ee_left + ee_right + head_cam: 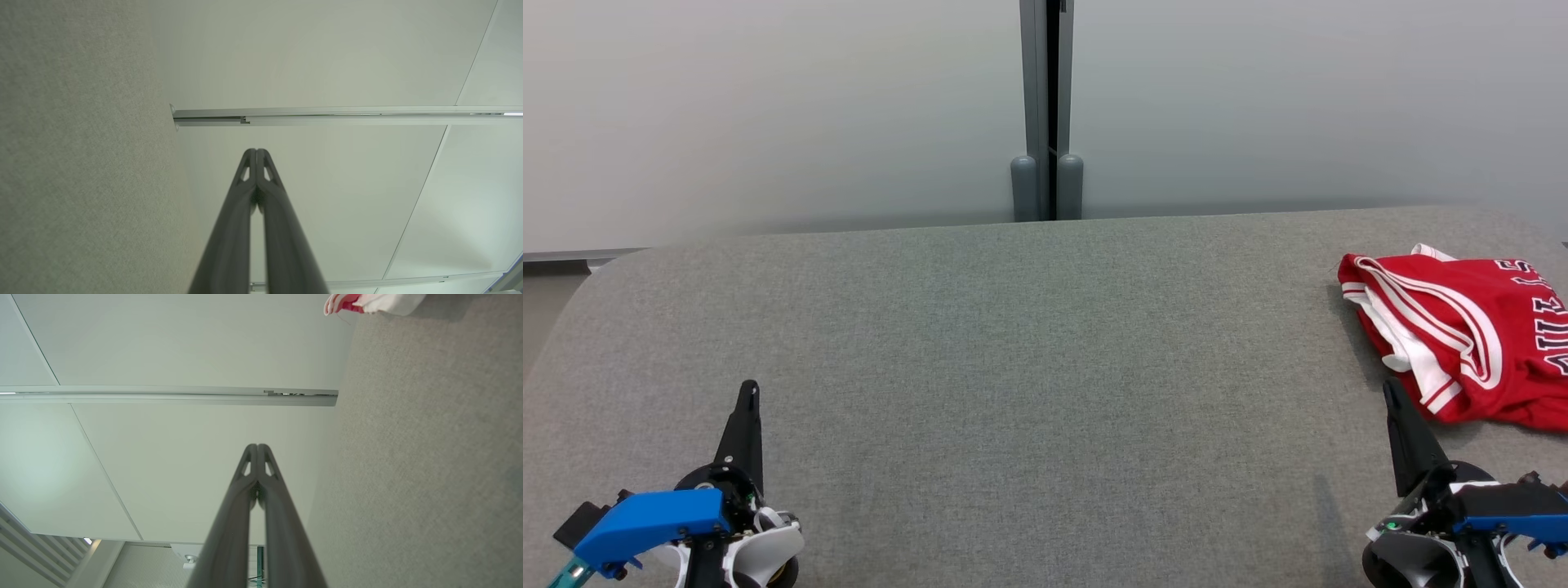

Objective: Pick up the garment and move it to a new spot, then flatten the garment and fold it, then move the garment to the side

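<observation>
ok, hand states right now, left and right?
Left hand: closed, fingertips together, holding nothing.
Right hand: closed, holding nothing; the red garment lies apart from it.

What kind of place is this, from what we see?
Probably an office or lab test area: a wide grey fabric-covered table stands against pale frosted partition panels joined by a grey metal post, with a red and white sports jersey on it.
</observation>
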Controlling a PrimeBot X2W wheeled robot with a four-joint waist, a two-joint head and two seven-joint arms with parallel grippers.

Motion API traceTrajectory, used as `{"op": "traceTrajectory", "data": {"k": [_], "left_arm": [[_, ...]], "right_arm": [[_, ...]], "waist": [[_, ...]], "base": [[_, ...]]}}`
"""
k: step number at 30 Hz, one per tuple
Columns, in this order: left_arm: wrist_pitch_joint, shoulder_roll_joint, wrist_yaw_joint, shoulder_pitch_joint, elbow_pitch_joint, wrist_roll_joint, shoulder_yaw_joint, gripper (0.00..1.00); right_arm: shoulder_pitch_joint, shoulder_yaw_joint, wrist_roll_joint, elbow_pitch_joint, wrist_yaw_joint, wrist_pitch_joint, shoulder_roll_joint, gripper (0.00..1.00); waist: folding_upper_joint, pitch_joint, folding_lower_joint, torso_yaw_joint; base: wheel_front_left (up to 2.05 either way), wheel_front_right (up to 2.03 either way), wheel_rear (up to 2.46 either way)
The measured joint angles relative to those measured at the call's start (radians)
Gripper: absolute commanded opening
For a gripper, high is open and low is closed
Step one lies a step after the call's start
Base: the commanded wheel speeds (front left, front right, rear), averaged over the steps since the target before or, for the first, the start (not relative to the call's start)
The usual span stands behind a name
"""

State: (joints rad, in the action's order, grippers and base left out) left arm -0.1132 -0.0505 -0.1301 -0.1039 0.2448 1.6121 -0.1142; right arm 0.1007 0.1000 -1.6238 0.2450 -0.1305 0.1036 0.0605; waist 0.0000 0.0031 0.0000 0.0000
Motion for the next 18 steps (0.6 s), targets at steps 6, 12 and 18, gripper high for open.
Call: {"op": "traceTrajectory", "data": {"k": [6, 12, 18], "left_arm": [[0.0, 0.0, 0.0, 0.0, 0.0, 0.0, 0.0, 0.0], [0.0, 0.0, 0.0, 0.0, 0.0, 0.0, 0.0, 0.0], [0.0, 0.0, 0.0, 0.0, 0.0, 0.0, 0.0, 0.0]], "right_arm": [[0.0, 0.001, 0.002, 0.0, 0.0, 0.001, -0.001, 0.0], [0.0, 0.002, 0.002, 0.0, 0.0, 0.001, -0.001, 0.0], [0.0, 0.003, 0.002, 0.0, 0.0, 0.001, -0.002, 0.0]], "waist": [[0.0, 0.0, 0.0, 0.0], [0.0, 0.0, 0.0, 0.0], [0.0, 0.0, 0.0, 0.0]], "base": [[0.0, 0.0, 0.0], [0.0, 0.0, 0.0], [0.0, 0.0, 0.0]]}}
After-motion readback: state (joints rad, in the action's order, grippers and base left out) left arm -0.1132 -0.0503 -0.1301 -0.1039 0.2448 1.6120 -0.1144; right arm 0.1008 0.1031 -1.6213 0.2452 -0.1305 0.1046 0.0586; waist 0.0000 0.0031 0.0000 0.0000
